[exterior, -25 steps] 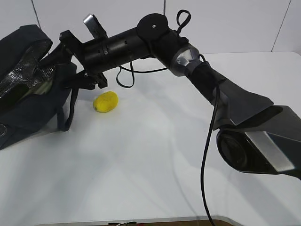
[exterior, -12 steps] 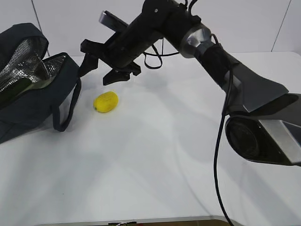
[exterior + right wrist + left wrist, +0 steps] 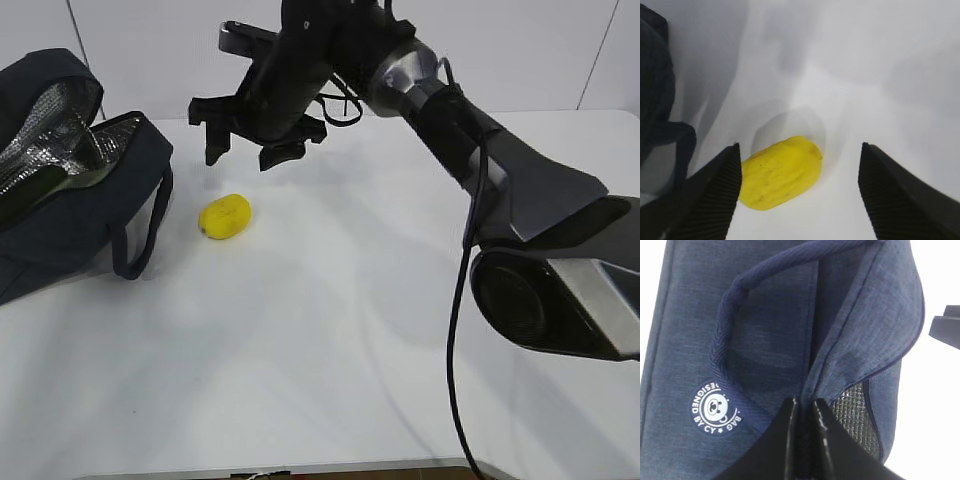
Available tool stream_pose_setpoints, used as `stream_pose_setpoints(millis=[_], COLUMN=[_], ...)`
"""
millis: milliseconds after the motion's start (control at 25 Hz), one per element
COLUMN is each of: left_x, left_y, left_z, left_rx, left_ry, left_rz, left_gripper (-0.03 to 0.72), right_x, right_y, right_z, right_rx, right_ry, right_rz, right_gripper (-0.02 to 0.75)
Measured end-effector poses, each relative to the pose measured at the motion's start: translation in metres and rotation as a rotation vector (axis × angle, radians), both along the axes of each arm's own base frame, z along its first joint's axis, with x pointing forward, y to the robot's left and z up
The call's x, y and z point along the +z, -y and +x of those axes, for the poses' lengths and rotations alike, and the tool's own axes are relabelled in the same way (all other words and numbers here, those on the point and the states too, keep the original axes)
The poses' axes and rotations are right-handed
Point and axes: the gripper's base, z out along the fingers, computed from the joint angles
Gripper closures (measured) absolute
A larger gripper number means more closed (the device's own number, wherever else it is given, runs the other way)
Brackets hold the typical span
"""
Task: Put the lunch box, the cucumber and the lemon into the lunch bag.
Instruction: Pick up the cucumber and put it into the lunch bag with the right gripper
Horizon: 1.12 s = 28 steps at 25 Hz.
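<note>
The navy lunch bag [image 3: 70,215] lies at the far left with its silver-lined mouth open. A greenish shape [image 3: 45,187] shows inside it; I cannot tell whether it is the lunch box or the cucumber. The yellow lemon [image 3: 226,216] rests on the table just right of the bag. My right gripper [image 3: 246,150] hangs open above the lemon. In the right wrist view the lemon [image 3: 782,172] lies between and below the wide-apart jaws of that gripper [image 3: 799,146]. My left gripper [image 3: 804,401] is shut on the lunch bag's [image 3: 770,315] rim fabric.
One loop handle [image 3: 140,235] of the bag hangs onto the white table [image 3: 330,340] close to the lemon. The right arm [image 3: 450,110] stretches from the lower right across the table's back. A round printed logo [image 3: 713,406] marks the bag's side.
The right gripper has come out from the bag's mouth, sunk a little and swung right, and now points down above the lemon. The bag's edge has dropped back. The lemon has not moved.
</note>
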Motion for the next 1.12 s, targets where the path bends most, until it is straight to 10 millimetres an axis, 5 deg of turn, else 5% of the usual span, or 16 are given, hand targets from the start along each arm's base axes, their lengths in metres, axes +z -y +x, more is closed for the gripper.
stream_pose_setpoints(millis=[360, 640, 1120], left_x=[0.000, 0.000, 0.001], left_y=[0.000, 0.000, 0.001], left_z=[0.000, 0.000, 0.001], left_rx=[0.000, 0.000, 0.003], left_ry=[0.000, 0.000, 0.006], left_rz=[0.000, 0.000, -0.015], left_gripper=[0.677, 0.677, 0.677], right_x=[-0.002, 0.000, 0.065], right_y=[-0.018, -0.028, -0.029], right_z=[-0.012, -0.020, -0.041], right_rx=[0.032, 0.090, 0.239], right_ry=[0.150, 0.165, 0.245], right_rz=[-0.222, -0.229, -0.102], right_gripper=[0.160, 0.160, 0.160])
